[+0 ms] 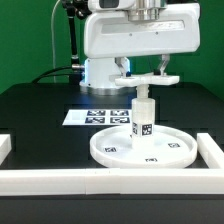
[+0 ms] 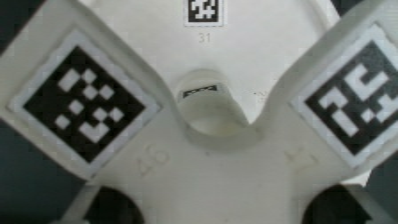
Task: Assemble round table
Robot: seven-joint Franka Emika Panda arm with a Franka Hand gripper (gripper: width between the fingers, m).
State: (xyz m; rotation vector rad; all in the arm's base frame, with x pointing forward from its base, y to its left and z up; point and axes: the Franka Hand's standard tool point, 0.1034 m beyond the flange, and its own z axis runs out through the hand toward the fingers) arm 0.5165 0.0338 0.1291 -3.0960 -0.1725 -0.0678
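Jaws clench the base (image 1: 142, 81) level atop the upright leg (image 1: 143, 108), mid-disc (image 1: 108, 150), to seat it; marker board (image 1: 93, 117) lies at ten o'clock.

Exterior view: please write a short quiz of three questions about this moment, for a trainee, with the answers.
1. True or false: the leg lies flat beside the round disc.
2. In the exterior view, where is the marker board? A) behind the round disc B) on top of the round disc C) in the gripper
3. Fill in: the part between the gripper's fingers, above the leg, is the ____.

Key: 1 false, the leg stands upright on the round disc. 2 A. 3 cross-shaped base.
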